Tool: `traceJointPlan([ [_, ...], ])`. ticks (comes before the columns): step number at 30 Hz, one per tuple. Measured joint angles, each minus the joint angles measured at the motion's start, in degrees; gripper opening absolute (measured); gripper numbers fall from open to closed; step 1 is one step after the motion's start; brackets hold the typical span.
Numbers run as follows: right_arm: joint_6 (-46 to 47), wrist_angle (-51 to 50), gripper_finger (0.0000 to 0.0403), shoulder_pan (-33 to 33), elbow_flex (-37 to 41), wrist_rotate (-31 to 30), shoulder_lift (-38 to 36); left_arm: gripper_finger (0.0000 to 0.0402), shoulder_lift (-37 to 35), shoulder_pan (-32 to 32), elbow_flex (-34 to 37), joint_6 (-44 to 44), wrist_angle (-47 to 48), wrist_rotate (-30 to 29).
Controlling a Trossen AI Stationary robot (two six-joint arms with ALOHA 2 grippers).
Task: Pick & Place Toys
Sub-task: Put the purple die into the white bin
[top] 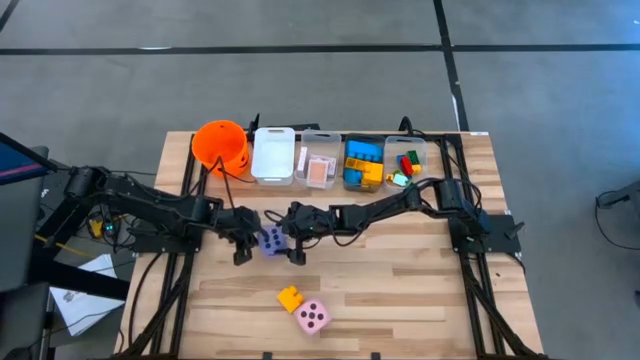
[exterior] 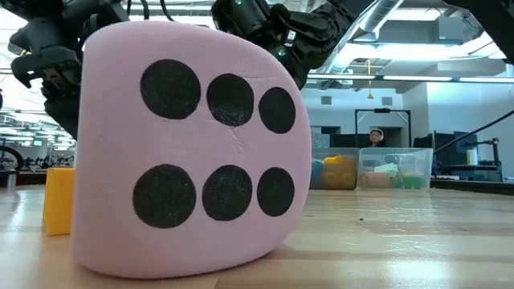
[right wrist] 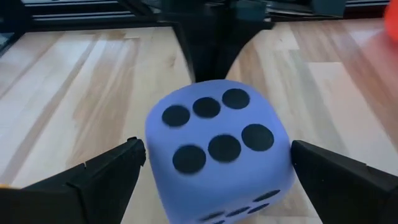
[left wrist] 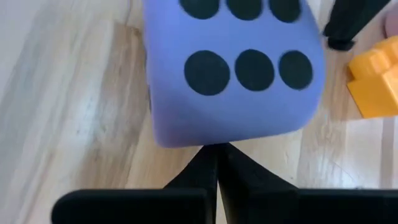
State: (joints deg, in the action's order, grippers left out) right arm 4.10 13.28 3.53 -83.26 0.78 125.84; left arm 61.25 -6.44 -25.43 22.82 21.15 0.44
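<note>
My right gripper (right wrist: 214,171) hangs released, fingers spread either side of the purple soft die with black dots (top: 271,241) at mid-table. My left gripper (left wrist: 216,163), clenched shut, touches its opposite side. Farther off, clear bins (top: 362,162) hold colourful plastic bricks (top: 362,160).

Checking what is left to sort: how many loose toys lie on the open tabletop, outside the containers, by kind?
Soft dice: 2, the purple die between both grippers and the pink die near the front edge.
Building bricks: 1, the orange-yellow brick beside the pink die.
Total: 3.
</note>
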Motion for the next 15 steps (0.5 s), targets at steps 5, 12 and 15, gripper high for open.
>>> traceJointPlan([
  [5,-0.1,-0.63,0.04,-0.11,0.0,0.01,0.0,0.0,0.0,0.08,-0.02,-0.04,0.44,-1.07],
  [12,-2.43,-4.98,0.04,-0.2,-0.04,0.25,-0.08,0.0,-0.02,0.1,-0.09,0.03,0.68,-1.42],
  [15,-2.44,-5.53,0.04,-0.11,0.01,0.67,0.11,0.0,-0.02,0.1,-0.09,-0.02,0.7,-1.62],
])
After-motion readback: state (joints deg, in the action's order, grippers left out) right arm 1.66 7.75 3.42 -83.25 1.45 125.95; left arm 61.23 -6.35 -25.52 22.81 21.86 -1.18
